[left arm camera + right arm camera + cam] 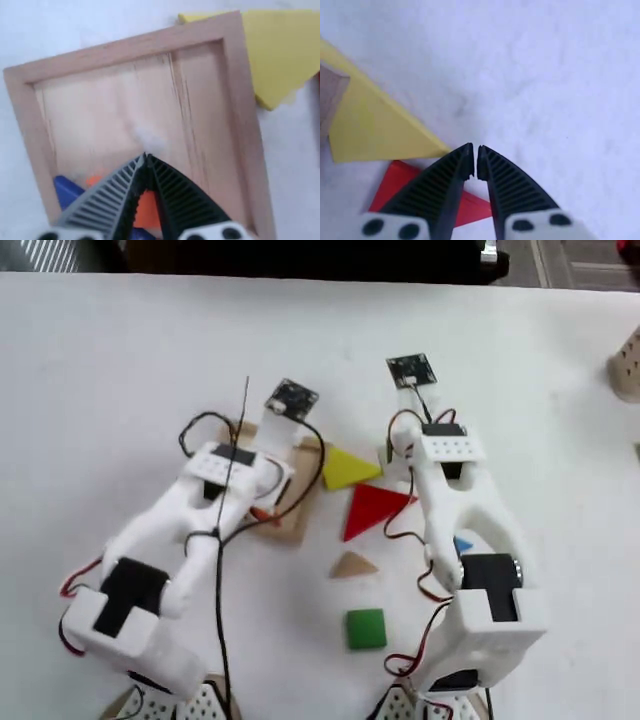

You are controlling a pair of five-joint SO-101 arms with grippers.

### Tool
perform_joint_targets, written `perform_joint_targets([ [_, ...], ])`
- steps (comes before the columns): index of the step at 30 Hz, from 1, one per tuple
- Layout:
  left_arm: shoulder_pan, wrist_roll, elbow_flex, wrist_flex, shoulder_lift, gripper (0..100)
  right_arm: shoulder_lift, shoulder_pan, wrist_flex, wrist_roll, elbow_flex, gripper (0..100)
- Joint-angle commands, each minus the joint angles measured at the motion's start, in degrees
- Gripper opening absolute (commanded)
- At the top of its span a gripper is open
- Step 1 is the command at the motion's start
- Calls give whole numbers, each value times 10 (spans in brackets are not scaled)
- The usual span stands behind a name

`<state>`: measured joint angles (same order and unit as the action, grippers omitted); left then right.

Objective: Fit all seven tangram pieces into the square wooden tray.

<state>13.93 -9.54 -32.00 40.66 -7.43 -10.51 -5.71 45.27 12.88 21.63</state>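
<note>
The square wooden tray lies under my left arm. My left gripper hangs over the tray's floor, shut, its tips touching with nothing between them. An orange piece and a blue piece lie in the tray beneath the fingers, partly hidden. The yellow triangle rests against the tray's outer edge, and the red triangle lies just beside it. My right gripper is shut over the bare table, close to where the yellow triangle and red triangle meet.
A small tan triangle and a green square lie between the two arms, nearer the bases. Another blue piece peeks out beside the right arm. A wooden block stands at the far right edge.
</note>
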Motion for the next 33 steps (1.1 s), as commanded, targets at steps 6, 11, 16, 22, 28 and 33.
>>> perform_joint_targets([
  [6,-49,-11,-8,-24,99,23,3,3,-9,-3,-18,17],
  [11,-63,-14,-12,-33,72,23,3,2,-9,12,-18,17],
  [16,-44,-16,6,-18,13,24,3,1,-9,14,-18,17],
  [22,-44,-17,14,17,12,24,3,3,-9,14,-18,17],
  [28,-29,-17,14,56,13,24,3,2,-9,16,-18,17],
  [33,-10,-18,1,54,20,23,2,1,-10,16,-18,17],
])
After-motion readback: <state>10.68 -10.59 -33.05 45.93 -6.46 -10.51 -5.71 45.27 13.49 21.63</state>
